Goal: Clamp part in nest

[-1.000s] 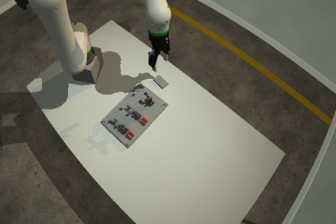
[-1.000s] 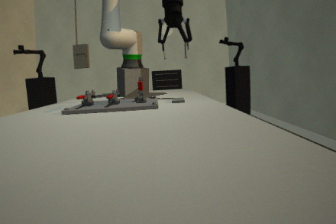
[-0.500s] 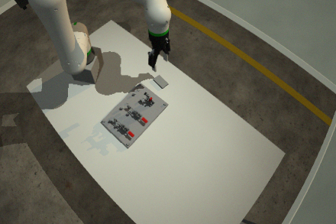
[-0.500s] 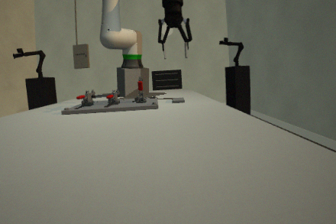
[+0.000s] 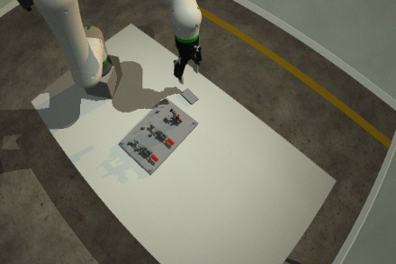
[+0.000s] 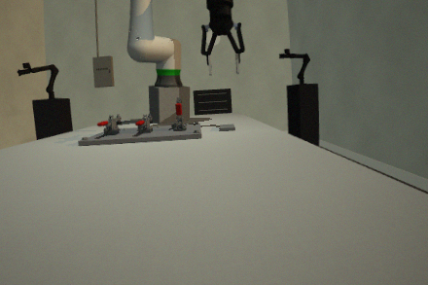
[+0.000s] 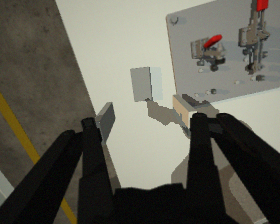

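Observation:
The part, a flat grey rectangular block (image 5: 190, 95) (image 6: 227, 127) (image 7: 140, 84), lies on the table beside the fixture's near-gripper end. My gripper (image 5: 189, 76) (image 6: 224, 72) (image 7: 143, 107) is partly open and empty, well above the table. The part shows ahead of the fingertips in the wrist view. The grey fixture plate (image 5: 182, 133) (image 6: 141, 140) (image 7: 182, 65) carries three clamps. The clamp nearest the part has an upright red handle (image 5: 177, 117) (image 6: 179, 109) (image 7: 213, 41). The middle red handle (image 5: 170, 141) (image 6: 140, 123) (image 7: 262, 5) and far red handle (image 5: 154, 158) (image 6: 102, 124) lie low. Rest pads are too small to judge.
The white table (image 5: 252, 181) (image 6: 243, 195) carries the fixture and part. The table's edge runs beyond the part, with the floor and its yellow line (image 5: 288, 65) past it. The robot's base (image 5: 104, 84) (image 6: 169, 103) stands behind the fixture. Arm shadow falls beside the part.

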You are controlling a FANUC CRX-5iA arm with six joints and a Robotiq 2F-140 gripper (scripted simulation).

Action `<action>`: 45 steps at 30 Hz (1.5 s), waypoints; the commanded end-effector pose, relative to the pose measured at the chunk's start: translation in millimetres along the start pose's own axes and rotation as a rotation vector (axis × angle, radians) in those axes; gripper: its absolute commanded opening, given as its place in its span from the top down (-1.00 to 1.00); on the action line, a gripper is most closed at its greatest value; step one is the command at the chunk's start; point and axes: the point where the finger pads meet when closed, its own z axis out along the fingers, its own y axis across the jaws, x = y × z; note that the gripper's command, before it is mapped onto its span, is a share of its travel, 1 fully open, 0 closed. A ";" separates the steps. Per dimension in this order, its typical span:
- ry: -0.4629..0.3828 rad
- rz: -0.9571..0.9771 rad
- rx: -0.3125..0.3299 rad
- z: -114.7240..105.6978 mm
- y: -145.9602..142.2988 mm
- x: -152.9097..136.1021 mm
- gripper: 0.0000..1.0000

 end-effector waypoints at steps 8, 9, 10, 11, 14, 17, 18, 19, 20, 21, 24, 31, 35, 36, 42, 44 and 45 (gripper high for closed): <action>0.000 0.001 0.000 -0.2 -0.2 0.2 -0.16; 0.000 0.001 0.000 -0.2 -0.2 0.2 -0.16; 0.000 0.001 0.000 -0.2 -0.2 0.2 -0.16; 0.000 0.001 0.000 -0.2 -0.2 0.2 -0.16; 0.000 0.001 0.000 -0.2 -0.2 0.3 -0.16; 0.000 0.001 0.000 -0.2 -0.2 0.3 -0.16; 0.000 0.001 0.000 -0.2 -0.2 0.3 -0.16; 0.000 0.001 0.000 -0.2 -0.2 0.3 -0.16; 0.000 0.001 0.000 -0.2 -0.2 0.3 -0.16; 0.000 0.001 0.000 -0.2 -0.2 0.3 -0.16; 0.000 0.001 0.000 -0.2 -0.2 0.3 -0.16; 0.000 0.001 0.000 -0.2 -0.2 0.3 -0.16; 0.000 0.001 0.000 -0.2 -0.2 0.3 -0.16; 0.000 0.001 0.000 -0.2 -0.2 0.3 -0.16; 0.000 0.001 0.000 2.0 -0.2 0.3 -0.16; 0.000 0.001 0.000 4.2 -0.2 0.3 -0.16; 0.000 0.001 0.000 5.6 -0.2 0.3 -0.16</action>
